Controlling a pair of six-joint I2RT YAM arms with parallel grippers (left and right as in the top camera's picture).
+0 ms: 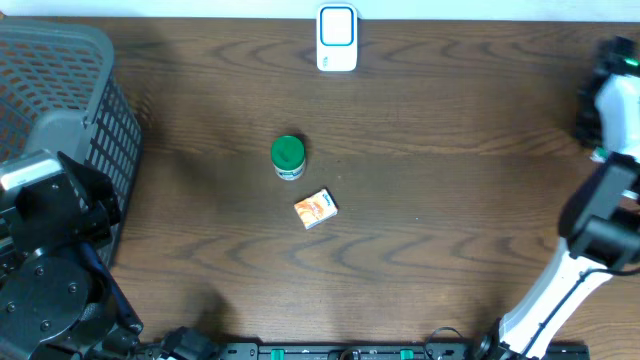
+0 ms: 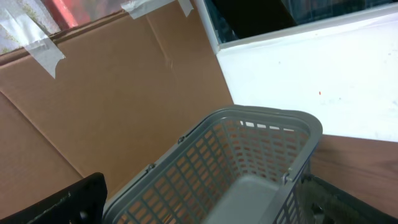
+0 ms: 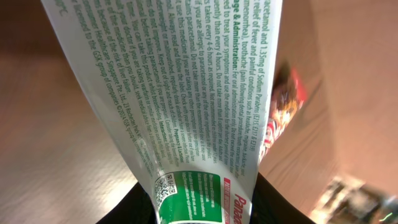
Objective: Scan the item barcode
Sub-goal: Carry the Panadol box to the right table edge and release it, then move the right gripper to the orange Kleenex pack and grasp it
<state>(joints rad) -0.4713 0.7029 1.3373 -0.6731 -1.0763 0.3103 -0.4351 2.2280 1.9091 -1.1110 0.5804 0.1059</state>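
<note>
My right gripper point(image 3: 205, 208) is shut on the item, a white and green medicine box point(image 3: 186, 93) covered in small print. The box fills the right wrist view, with a small square code point(image 3: 163, 186) showing near the dark fingers point(image 3: 134, 208). From overhead the box point(image 1: 612, 95) hangs at the table's far right edge. The white and blue scanner point(image 1: 337, 38) stands at the back centre, well left of the box. My left gripper point(image 2: 205, 214) is open above the grey basket point(image 2: 261, 118), nothing between its fingers.
A green-lidded jar point(image 1: 288, 157) and a small orange box point(image 1: 316, 208) lie mid-table. The grey mesh basket point(image 1: 60, 70) fills the back left corner. Brown cardboard point(image 2: 112, 93) stands behind the basket.
</note>
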